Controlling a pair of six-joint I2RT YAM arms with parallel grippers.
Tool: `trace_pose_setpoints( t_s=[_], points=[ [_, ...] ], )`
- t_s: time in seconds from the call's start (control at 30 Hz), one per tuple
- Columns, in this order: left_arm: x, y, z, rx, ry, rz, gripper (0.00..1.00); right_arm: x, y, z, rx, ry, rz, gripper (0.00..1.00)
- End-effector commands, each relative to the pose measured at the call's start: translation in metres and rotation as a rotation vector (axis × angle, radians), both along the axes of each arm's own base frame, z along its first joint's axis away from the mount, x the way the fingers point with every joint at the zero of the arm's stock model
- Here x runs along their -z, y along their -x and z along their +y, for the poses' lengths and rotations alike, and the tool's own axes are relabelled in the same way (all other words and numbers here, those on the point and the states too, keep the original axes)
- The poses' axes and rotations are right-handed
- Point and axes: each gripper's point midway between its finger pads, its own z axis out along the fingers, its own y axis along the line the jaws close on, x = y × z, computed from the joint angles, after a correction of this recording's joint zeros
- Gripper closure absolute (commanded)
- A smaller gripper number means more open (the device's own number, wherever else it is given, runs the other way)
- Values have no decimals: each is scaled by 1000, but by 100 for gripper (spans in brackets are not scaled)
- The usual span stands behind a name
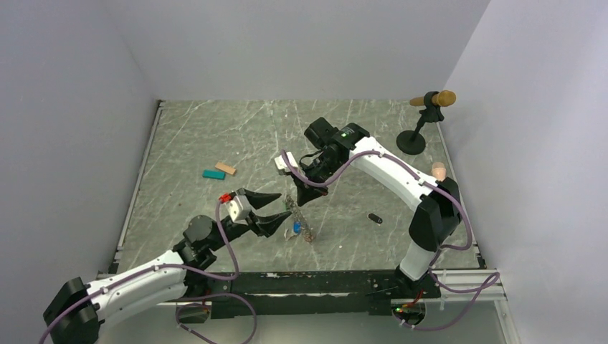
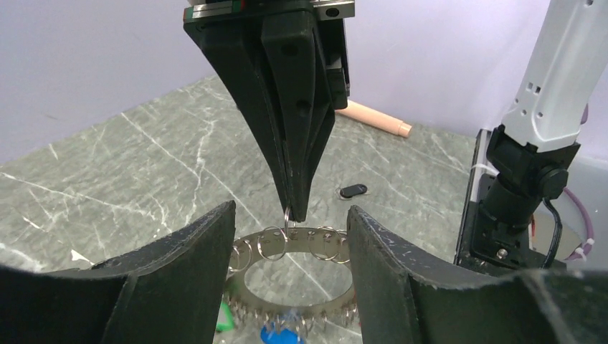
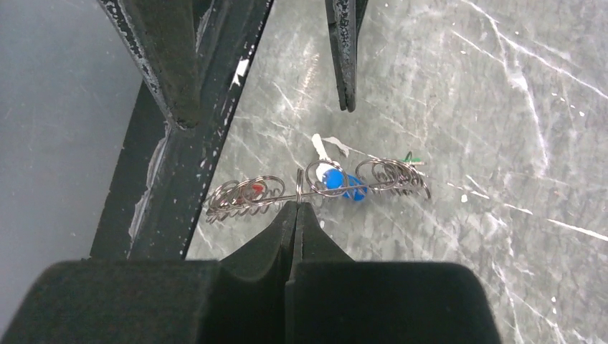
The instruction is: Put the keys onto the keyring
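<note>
well, the right gripper was pinched tight on one small loop atop the keyring, holding it upright near the middle of the table, a blue key low on it. the left gripper stood spread just short of the ring. with so thin a hold, i reckoned a nudge from it might twist the keyring loose; a black key lay apart to the right.

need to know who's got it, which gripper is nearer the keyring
Right. The right gripper is shut on a small loop of the keyring. The left gripper is open, its fingers just short of the ring, apparently not touching.
</note>
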Motion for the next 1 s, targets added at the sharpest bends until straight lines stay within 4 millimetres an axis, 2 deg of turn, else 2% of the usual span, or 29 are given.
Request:
trace_pose_setpoints(
  t_s=[0.0, 0.1, 0.3, 0.53, 0.67, 0.97],
  points=[
    [1, -1, -6, 17, -134, -35, 38, -18, -4, -1, -6, -2, -73, 100],
    [6, -1, -16, 57, -179, -23, 41, -19, -4, -1, -5, -2, -75, 100],
    [1, -9, -28, 67, -204, -51, 49, -20, -3, -1, -8, -6, -72, 100],
    [0, -16, -35, 63, -220, -44, 60, -20, -1, 0, -17, -12, -63, 100],
    [1, -16, -37, 72, -223, -38, 69, -20, 0, 0, -21, -14, -58, 100],
    [8, -15, -38, 79, -242, -24, 71, -23, 1, 0, -22, -22, -62, 100]
  ],
)
